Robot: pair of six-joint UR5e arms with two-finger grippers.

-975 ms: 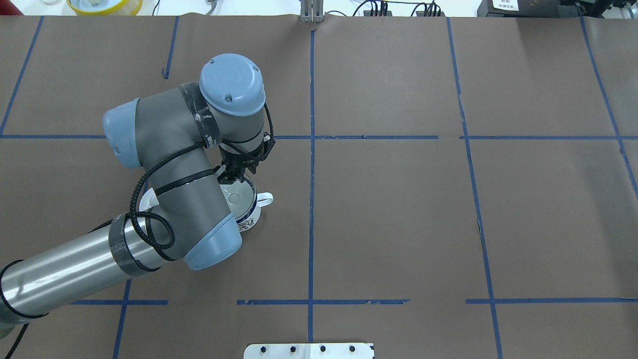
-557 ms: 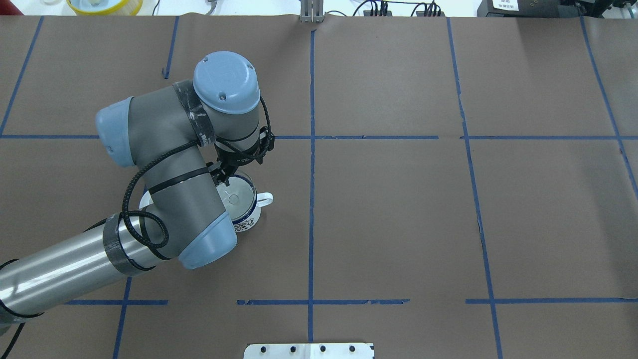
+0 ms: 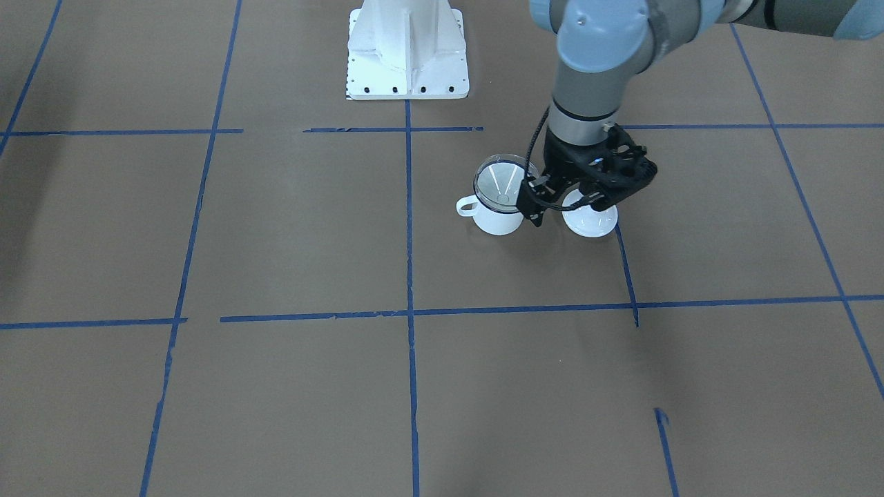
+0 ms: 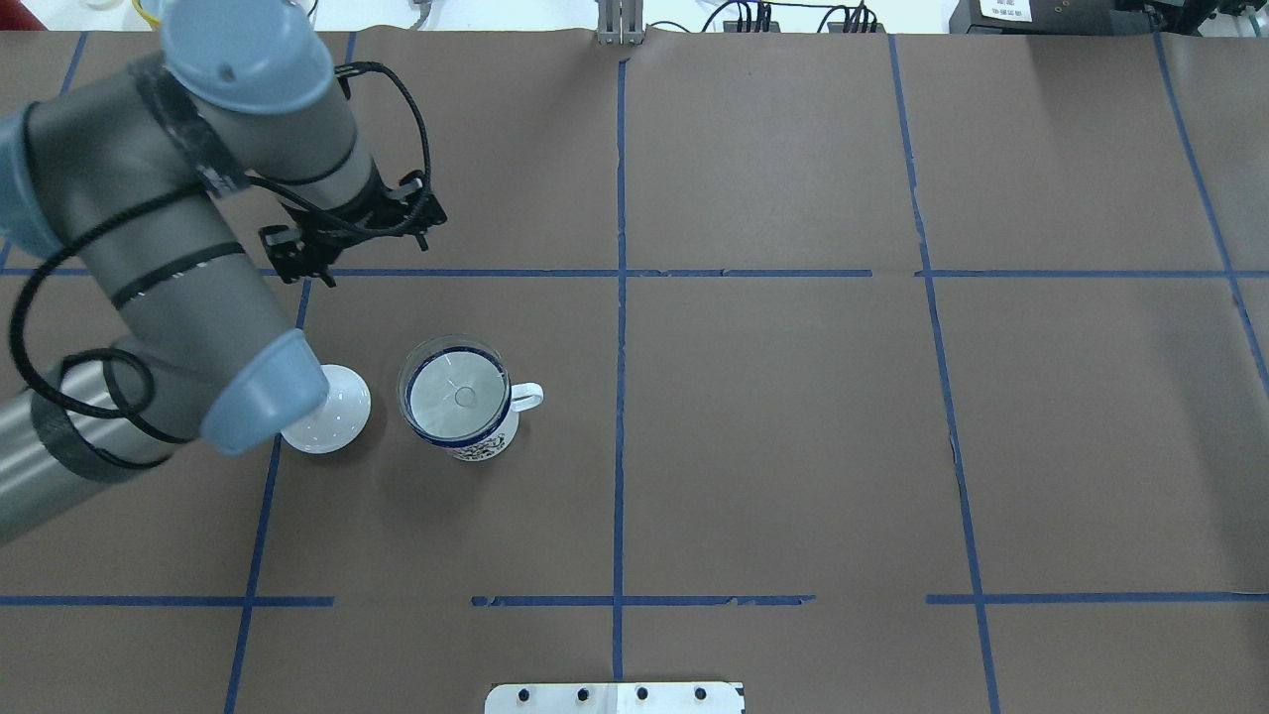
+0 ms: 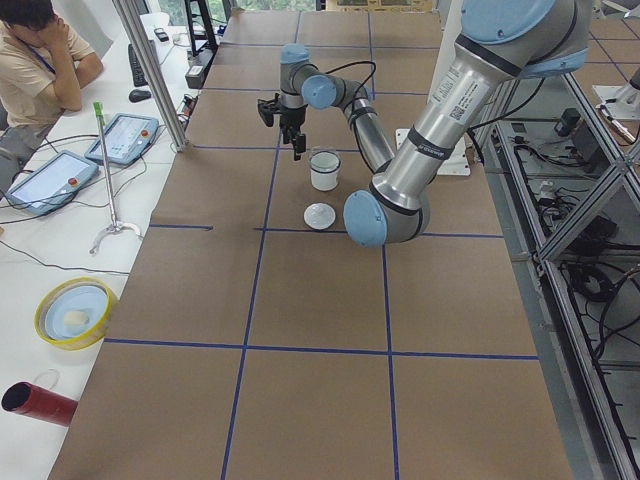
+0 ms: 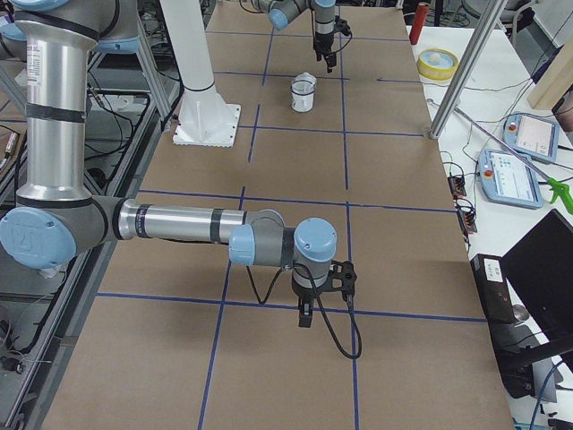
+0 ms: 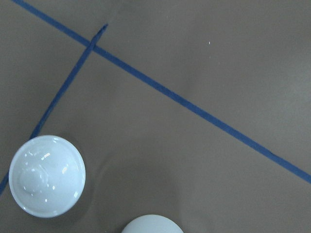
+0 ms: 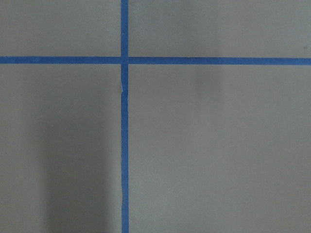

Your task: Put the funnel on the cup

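Observation:
The clear funnel sits in the mouth of the white mug with the blue rim, whose handle points right. They also show in the front view, funnel on cup. My left gripper is open and empty, raised above the table, behind and to the left of the cup. In the front view it hangs over the lid. My right gripper shows only in the right side view, raised over bare table far from the cup. It is open.
A white domed lid lies just left of the cup, partly under my left arm's elbow. It also shows in the left wrist view. The robot base stands at the table's robot side. A yellow bowl sits off the table.
My left gripper was at the funnel's rim on the cup. It has let go, risen and moved back and to the left. The funnel stays on the cup and the lid is now uncovered.

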